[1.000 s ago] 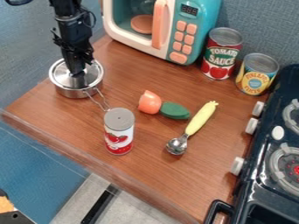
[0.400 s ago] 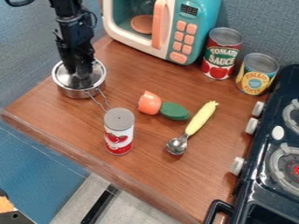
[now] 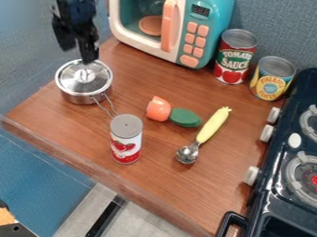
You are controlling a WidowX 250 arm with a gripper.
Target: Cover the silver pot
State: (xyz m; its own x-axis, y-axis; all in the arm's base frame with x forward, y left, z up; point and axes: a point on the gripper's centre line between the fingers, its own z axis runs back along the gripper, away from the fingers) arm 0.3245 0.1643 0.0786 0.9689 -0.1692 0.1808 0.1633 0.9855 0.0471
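- Nearest you on the counter [image 3: 186, 194], the can with the gray top [image 3: 126, 147] stands upright, close to the end of the pot's wire handle [image 3: 106, 105]; keep your path away from both.
- Beyond that, near the counter's left edge, you have the silver pot [image 3: 79, 98] upright, with its lid [image 3: 73, 82] on top. The lid looks level and centered, its knob [image 3: 85, 75] up.
- Just above the lid's far side hangs your gripper [image 3: 79, 54], fingers spread, with nothing between them.
- You look to be at the release-and-clear step, the covering itself all but done.
- Next, lift straight up with the fingers kept wide, so that neither tip catches the knob or tips the lid, then draw back, minding the toy microwave [image 3: 212, 34] at the rear.
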